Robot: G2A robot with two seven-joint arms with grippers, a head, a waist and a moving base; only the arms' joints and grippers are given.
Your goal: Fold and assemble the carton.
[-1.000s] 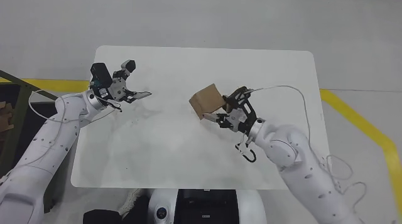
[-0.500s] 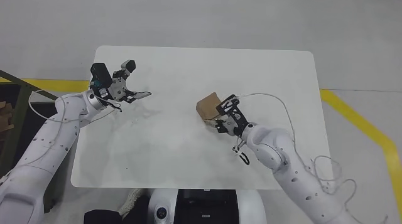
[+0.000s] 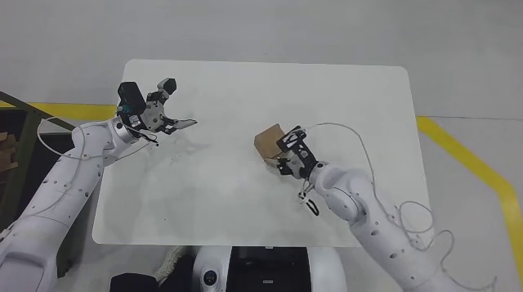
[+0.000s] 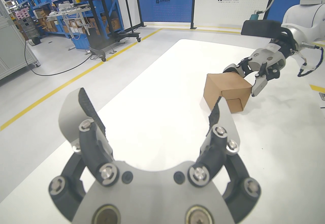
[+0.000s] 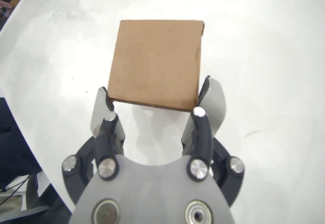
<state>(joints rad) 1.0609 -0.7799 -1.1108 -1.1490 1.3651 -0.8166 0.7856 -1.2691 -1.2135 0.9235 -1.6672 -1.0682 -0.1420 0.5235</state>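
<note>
One carton [image 3: 269, 140], already box-shaped, sits flat near the middle of the table [image 3: 245, 87], well apart from every edge. The right gripper [image 5: 155, 89] straddles the end facing the front right corner. Its fingers are spread to box width and bear on both sides, apparently to steady it. The left gripper [image 4: 150, 98] hangs near the left edge, wide open and empty, evidently on standby. Grippers counted: two.

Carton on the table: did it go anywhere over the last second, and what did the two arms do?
The right arm moved down, and the carton, clamped between its jaws, came down with it. Nothing was let go. The left arm kept still, jaws open.
</note>
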